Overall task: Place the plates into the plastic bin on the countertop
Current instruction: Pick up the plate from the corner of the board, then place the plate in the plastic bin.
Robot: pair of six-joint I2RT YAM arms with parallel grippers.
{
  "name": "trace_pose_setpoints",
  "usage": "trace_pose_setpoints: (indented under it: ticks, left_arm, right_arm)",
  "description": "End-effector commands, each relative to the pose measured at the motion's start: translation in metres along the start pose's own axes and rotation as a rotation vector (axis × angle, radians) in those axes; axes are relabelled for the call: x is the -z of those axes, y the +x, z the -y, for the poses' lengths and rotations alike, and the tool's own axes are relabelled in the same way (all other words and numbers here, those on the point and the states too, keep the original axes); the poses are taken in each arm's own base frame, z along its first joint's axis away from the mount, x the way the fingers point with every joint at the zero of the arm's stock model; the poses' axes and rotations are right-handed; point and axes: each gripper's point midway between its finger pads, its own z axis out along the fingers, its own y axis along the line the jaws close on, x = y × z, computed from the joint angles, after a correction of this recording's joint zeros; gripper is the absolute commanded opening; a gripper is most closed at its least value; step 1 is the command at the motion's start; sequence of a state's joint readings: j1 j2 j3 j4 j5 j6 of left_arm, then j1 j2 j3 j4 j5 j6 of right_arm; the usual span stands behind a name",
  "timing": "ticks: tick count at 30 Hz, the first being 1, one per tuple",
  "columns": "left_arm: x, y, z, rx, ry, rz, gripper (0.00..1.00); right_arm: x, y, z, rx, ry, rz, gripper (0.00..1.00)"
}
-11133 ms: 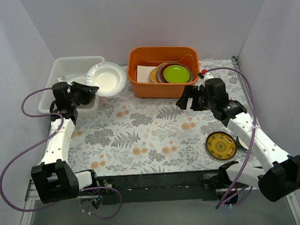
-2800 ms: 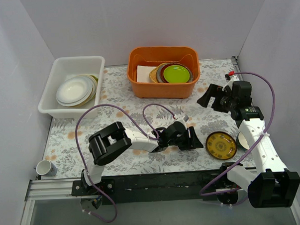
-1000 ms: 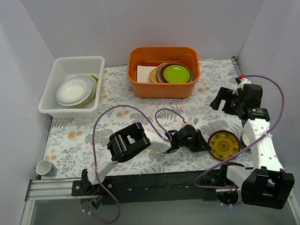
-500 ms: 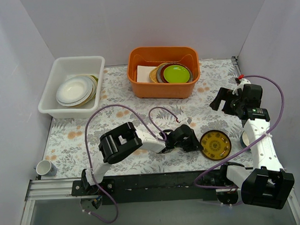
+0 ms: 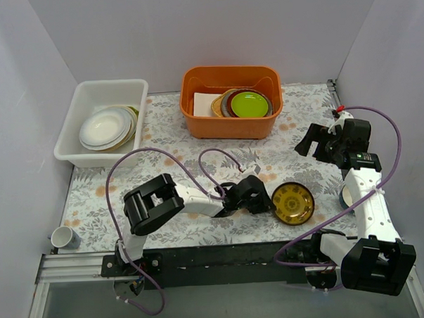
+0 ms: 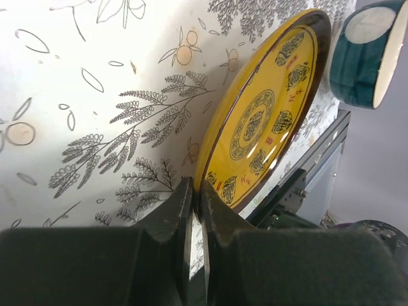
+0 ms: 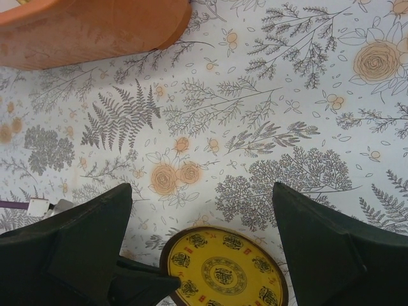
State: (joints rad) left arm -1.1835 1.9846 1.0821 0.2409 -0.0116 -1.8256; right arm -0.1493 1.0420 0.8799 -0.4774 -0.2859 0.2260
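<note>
bright even overhead light, soft shadows, sharp focus, faint sheen on plate (image 6: 268, 121)

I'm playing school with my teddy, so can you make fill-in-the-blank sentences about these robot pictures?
The left gripper pinches the yellow plate by its ____.
The right gripper is ____.
The lime-green plate lies in the ____ tub.
The stacked plates sit in the ____ bin.
Missing words: rim; open; orange; white.

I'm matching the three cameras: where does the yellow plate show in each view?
Top external: yellow plate at front centre-right, its rim in the shut left gripper.
Left wrist: plate at upper right, running down to the pinching fingertips.
Right wrist: plate at bottom centre, cut by the edge.
Shared landmark: the fern-print countertop under it.
</note>
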Motion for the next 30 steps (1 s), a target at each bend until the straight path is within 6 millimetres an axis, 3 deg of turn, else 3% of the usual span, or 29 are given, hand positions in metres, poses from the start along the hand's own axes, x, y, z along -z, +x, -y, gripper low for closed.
trace_pose_setpoints:
  ticks: [1,10,19,27,30]
  left_arm:
    - [0.031,-0.034,0.031,-0.006,0.065,0.101,0.0]
    - [0.077,-0.068,0.025,0.009,0.049,0.186,0.0]
    - [0.127,-0.101,-0.004,0.056,0.015,0.277,0.0]
    - [0.156,-0.12,0.012,0.045,0.055,0.335,0.0]
    - [0.158,-0.124,0.024,0.044,0.087,0.339,0.0]
  right_arm:
    - [0.004,-0.005,-0.007,0.004,-0.035,0.025,0.98]
    - [-0.001,0.0,-0.012,-0.018,-0.074,0.019,0.98]
    - [-0.002,0.002,-0.024,-0.038,-0.146,0.012,0.98]
    - [-0.002,0.015,-0.062,-0.048,-0.423,0.003,0.94]
    - [-0.004,0.022,-0.072,-0.072,-0.499,-0.026,0.84]
